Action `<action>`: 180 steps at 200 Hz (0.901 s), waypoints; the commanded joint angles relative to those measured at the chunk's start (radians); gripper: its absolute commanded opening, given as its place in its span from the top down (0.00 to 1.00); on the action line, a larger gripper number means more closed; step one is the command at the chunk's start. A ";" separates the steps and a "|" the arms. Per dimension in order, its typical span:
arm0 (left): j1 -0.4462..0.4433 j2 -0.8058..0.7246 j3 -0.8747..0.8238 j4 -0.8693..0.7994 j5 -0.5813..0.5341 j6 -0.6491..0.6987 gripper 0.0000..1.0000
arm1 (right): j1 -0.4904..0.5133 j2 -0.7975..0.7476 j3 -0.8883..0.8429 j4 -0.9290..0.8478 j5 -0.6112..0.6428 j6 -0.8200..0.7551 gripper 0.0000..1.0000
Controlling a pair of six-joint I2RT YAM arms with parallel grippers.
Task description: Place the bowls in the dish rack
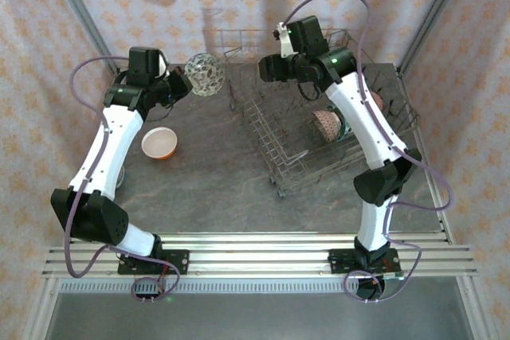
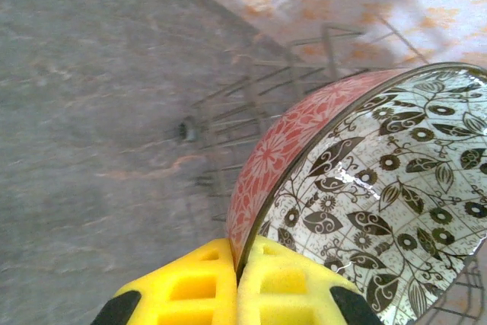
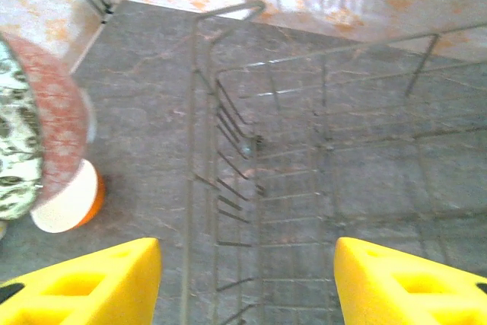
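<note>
While my left gripper (image 2: 236,264) clamps the patterned bowl (image 2: 365,203) by its rim, aloft just beside the rack (image 1: 267,149), my right gripper (image 3: 247,283) hangs open above the rack. Loading is the step in hand. Next, I judge, I must lift the bowl over the rack's side and stand it on edge inside.

Left hand (image 1: 182,84) holding patterned bowl (image 1: 205,74) beside dish rack (image 1: 275,149), orange bowl (image 1: 159,143) on table (image 1: 215,185)

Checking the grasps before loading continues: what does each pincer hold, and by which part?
The left pincer is shut on the leaf-patterned bowl, pinching its rim. The right pincer is open and empty over the dish rack.
</note>
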 commanded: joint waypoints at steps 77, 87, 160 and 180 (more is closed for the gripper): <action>-0.137 0.090 0.171 0.088 -0.055 -0.057 1.00 | 0.019 0.068 0.090 0.059 -0.107 0.140 0.41; -0.144 0.092 0.177 0.082 -0.062 -0.058 1.00 | 0.019 0.081 0.098 0.062 -0.112 0.162 0.42; -0.198 0.120 0.216 0.046 -0.120 -0.040 1.00 | 0.020 0.115 0.113 0.078 -0.052 0.219 0.63; -0.212 0.130 0.238 0.011 -0.155 -0.021 1.00 | 0.020 0.113 0.109 0.088 -0.044 0.230 0.72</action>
